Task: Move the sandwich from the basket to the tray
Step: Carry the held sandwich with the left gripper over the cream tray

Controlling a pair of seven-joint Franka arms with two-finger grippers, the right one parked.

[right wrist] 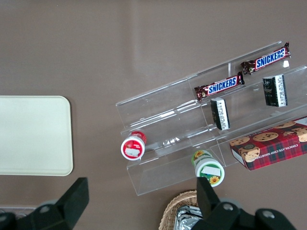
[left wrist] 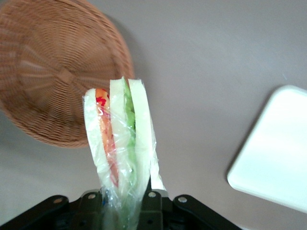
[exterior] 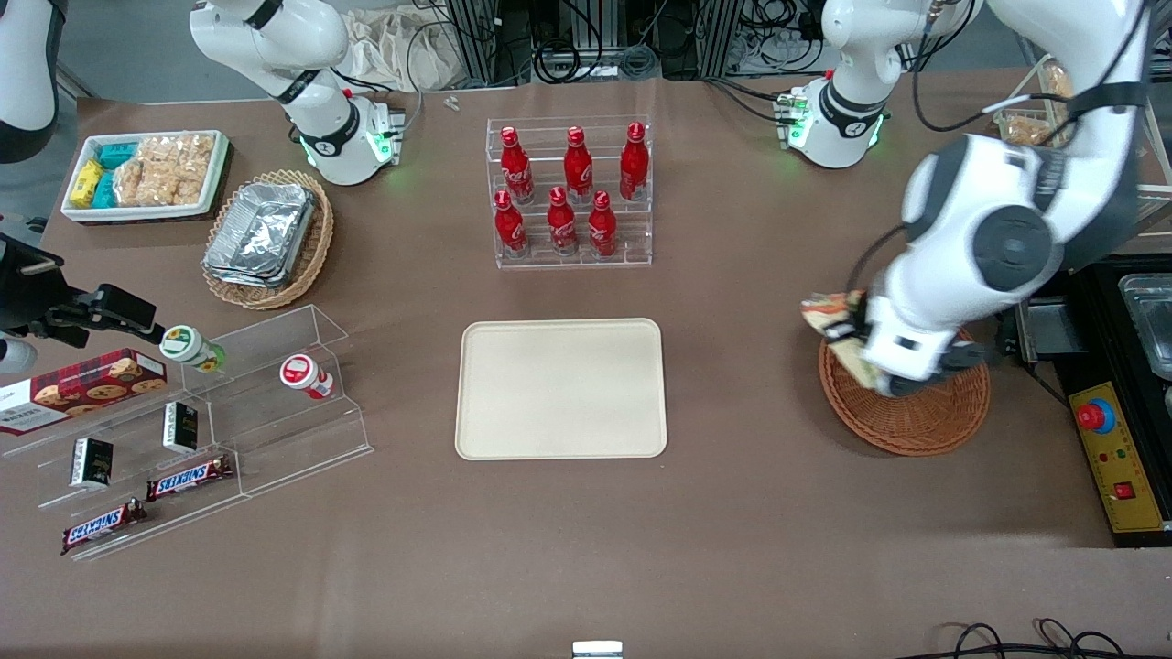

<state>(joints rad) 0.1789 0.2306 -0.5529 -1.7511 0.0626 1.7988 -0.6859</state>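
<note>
One wrist view shows gripper (left wrist: 125, 203) clamping sandwich (left wrist: 122, 139).

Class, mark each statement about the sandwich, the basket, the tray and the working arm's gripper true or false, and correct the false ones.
1. The gripper holds the sandwich. True.
2. The sandwich lies in the basket. False: it is lifted clear, and the basket holds nothing.
3. The tray has nothing on it. True.
4. The sandwich is unwrapped. False: clear film covers it.
5. The bottle rack stands nearer the front camera than the tray. False: it stands farther away.
</note>
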